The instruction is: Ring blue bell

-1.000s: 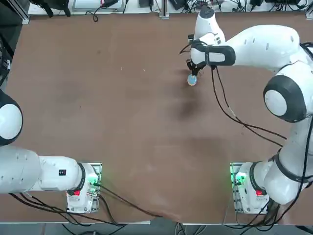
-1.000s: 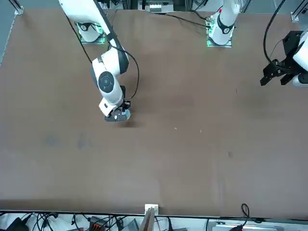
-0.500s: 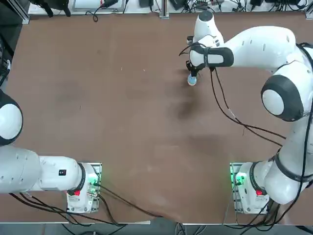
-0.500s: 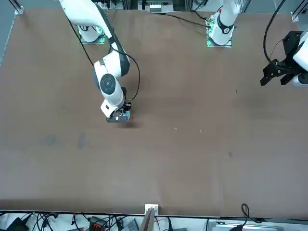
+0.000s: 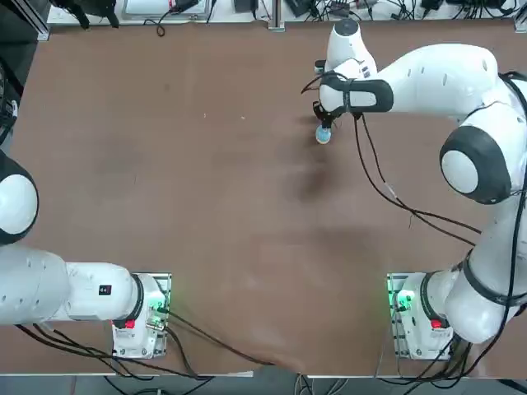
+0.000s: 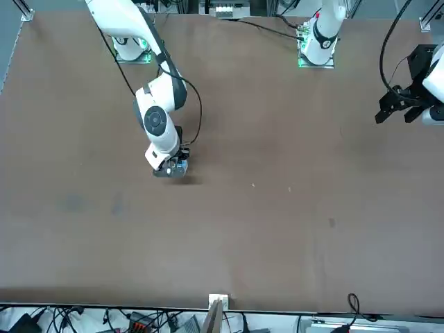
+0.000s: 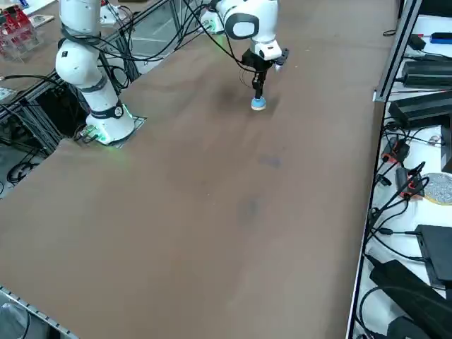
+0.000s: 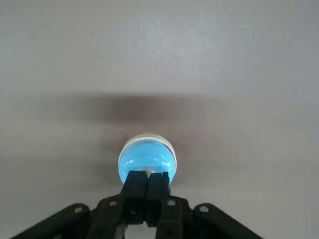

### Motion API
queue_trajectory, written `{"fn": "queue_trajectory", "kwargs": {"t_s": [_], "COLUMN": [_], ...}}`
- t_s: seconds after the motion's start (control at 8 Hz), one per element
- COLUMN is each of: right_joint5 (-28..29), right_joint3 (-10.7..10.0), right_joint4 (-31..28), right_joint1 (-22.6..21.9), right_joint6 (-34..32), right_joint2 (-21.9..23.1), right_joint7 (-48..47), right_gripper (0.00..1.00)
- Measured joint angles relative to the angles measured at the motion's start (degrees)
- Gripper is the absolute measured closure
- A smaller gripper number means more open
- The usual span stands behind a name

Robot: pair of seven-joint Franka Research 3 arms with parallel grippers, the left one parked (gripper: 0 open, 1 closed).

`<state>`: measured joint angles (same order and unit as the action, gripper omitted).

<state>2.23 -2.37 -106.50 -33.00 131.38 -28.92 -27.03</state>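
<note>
At the near edge of the brown matte bench (image 5: 206, 206), the working right arm's white base with its green light (image 5: 420, 317) stands on the right side. From there the arm reaches up and over to the far part of the bench, a little right of the middle, with black cables (image 5: 387, 185) hanging from it.

There the right gripper (image 5: 323, 123) points straight down at the small round light-blue bell with a whitish base (image 5: 323, 136), which stands alone on the bare bench, well apart from the far edge.

The right wrist view shows what the others do not: the two black fingers (image 8: 147, 186) are pressed together with no gap, gripping nothing, and their tips sit on the top of the blue dome (image 8: 147, 159), whose whitish rim shows along one side.

In the right side view the gripper (image 7: 258, 90) hangs upright with the bell (image 7: 258, 104) directly beneath its tip; whether they touch cannot be told from that angle.

In the front view the arm's white wrist hides most of the gripper (image 6: 173, 165), and only a sliver of blue (image 6: 179, 166) shows beside it.

In the top view the bell peeks out just on the near side of the wrist.
</note>
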Motion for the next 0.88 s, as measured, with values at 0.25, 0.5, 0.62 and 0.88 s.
{"fn": "queue_trajectory", "kwargs": {"t_s": [0.25, 0.5, 0.62, 0.88], "right_joint5": [0.0, 0.0, 0.1, 0.1], "right_joint3": [0.0, 0.0, 0.0, 0.0], "right_joint4": [0.0, -0.1, -0.1, 0.0], "right_joint1": [0.0, -0.1, -0.1, -0.2], "right_joint6": [0.0, 0.8, 1.8, 2.8], "right_joint2": [0.0, -0.7, -1.5, -1.7], "right_joint7": [0.0, -0.1, -0.6, -1.4], "right_gripper": [0.99, 0.99, 0.99, 0.99]}}
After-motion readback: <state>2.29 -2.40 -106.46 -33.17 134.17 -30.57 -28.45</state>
